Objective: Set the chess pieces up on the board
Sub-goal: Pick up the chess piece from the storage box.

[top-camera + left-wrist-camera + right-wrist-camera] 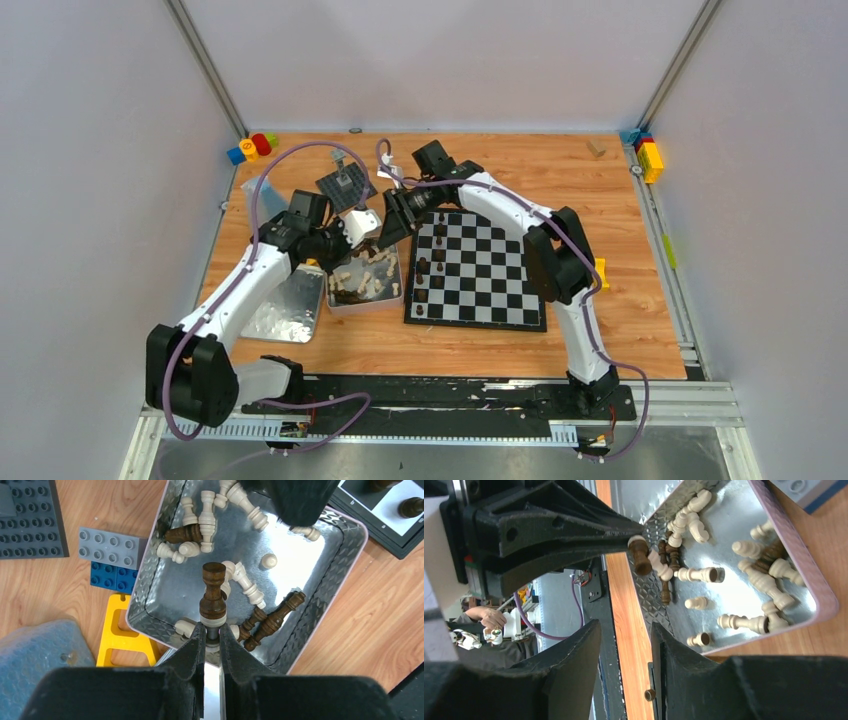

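Looking down the left wrist camera, you see your left gripper point(212, 630) pinching a dark brown piece point(213, 587) by its foot, one finger pressed against each side of the base. The piece sticks straight out beyond the fingertips, head away from the wrist, and hangs over the shiny tin point(345, 555), above the wall nearest that wrist. Whether it touches anything below, you cannot tell. Around it the tin holds loose cream pieces point(247, 587) lying on their sides, plus a few dark pieces point(274, 619) close to the fingers.

Your right gripper point(624, 627) is spread, with nothing between its fingers. In the top view it hovers over the far end of the tin, just beside the left gripper. From the right wrist camera the held piece sits ahead of the right fingertips and apart from them, outside the gap, gripped only by the left fingers.

The board point(480, 290) lies flat on the table point(620, 200), just right of the tin and so to the right of your left gripper; the right arm reaches across its far edge. A handful of standing pieces point(424, 268), all dark, line its left side, the side nearest the tin. Left of the tin lie a yellow brick point(120, 630), a grey brick point(110, 547) and a studded baseplate point(30, 520).
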### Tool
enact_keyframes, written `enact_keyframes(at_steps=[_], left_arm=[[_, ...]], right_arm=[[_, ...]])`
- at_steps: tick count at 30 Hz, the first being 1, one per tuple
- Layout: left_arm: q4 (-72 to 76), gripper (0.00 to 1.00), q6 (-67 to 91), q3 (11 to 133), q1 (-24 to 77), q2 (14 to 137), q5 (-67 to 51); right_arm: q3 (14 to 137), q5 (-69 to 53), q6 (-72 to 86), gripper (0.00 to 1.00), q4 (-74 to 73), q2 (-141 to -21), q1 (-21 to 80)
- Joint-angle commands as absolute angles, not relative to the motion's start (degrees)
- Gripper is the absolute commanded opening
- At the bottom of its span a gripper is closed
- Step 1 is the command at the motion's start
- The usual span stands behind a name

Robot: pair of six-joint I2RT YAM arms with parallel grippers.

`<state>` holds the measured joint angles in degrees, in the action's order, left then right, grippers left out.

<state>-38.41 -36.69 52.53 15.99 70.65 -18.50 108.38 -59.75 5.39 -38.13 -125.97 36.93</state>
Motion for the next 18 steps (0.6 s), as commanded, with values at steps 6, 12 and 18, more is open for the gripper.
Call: enact_keyframes(at_steps=[6,12,18], left_arm=[[-39.81,0.00,-33.29,52.51,15.82,67.33,-22.59],[-40.09,0.00,-32.72,52.30,15.82,66.36,-23.27],[-40.59,0.00,-32.59,52.47,15.83,65.87,-23.73]], right_arm=[[114.08,-62.46,10.09,0.45,-32.86,-129.47,39.14],[115.99,-62.27,10.80,0.45,-32.58,-131.08,40.06],[116.43,-62.38,11.06,0.42,-32.27,-131.79,40.60]])
